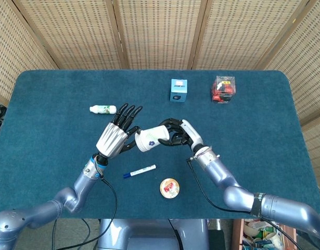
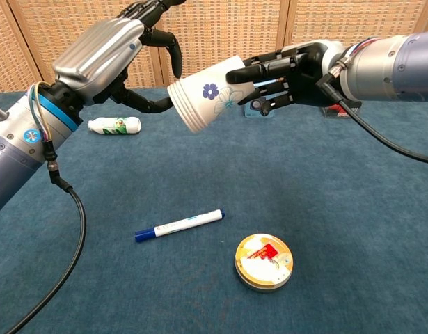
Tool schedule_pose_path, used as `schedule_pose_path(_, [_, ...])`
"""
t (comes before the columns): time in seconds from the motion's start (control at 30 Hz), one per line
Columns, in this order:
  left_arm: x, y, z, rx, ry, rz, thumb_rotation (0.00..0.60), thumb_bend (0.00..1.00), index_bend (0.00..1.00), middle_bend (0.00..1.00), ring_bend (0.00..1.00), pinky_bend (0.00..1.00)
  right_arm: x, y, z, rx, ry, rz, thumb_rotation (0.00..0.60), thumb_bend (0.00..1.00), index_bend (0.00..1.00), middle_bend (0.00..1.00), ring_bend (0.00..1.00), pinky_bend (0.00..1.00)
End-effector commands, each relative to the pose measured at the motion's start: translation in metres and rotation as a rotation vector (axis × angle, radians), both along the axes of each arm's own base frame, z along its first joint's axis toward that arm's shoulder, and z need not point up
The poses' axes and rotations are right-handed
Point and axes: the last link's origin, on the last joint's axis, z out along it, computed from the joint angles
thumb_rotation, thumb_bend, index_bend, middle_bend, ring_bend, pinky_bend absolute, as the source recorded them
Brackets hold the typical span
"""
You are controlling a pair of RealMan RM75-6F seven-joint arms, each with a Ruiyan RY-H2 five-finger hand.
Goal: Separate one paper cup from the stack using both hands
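The stack of white paper cups (image 1: 151, 139) with a blue flower print lies sideways in the air above the blue table, its ridged end pointing to the left (image 2: 207, 94). My right hand (image 1: 180, 133) grips the stack's other end from the right, fingers wrapped around it (image 2: 287, 69). My left hand (image 1: 114, 139) is just left of the stack with its fingers spread. In the chest view the left hand (image 2: 106, 52) arches its fingers over the ridged end and its thumb reaches just under it. Whether the hand touches the stack I cannot tell.
A blue-capped marker (image 1: 140, 171) and a round yellow tin (image 1: 169, 188) lie on the cloth below the hands. A small white bottle (image 1: 103, 109) lies at the left. A blue box (image 1: 178, 90) and a clear box with red contents (image 1: 222, 89) stand at the back.
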Motion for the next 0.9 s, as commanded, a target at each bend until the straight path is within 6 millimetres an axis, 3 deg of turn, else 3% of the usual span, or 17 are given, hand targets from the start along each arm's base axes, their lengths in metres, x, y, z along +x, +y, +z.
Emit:
schedule_pose_path(0.03, [0.002, 0.0, 0.0, 0.002, -0.005, -0.002, 0.6, 0.27, 0.53, 0.0, 0.0, 0.0, 0.0, 0.0, 0.0, 0.002, -0.001, 0.0, 0.6, 0.62, 0.53, 0.59, 0.46, 0.7])
schedule_pose_path(0.9, [0.012, -0.004, -0.011, 0.012, -0.009, -0.022, 0.6, 0.32, 0.6, 0.0, 0.0, 0.0, -0.005, 0.003, 0.002, 0.004, -0.002, 0.0, 0.6, 0.62, 0.53, 0.59, 0.46, 0.7])
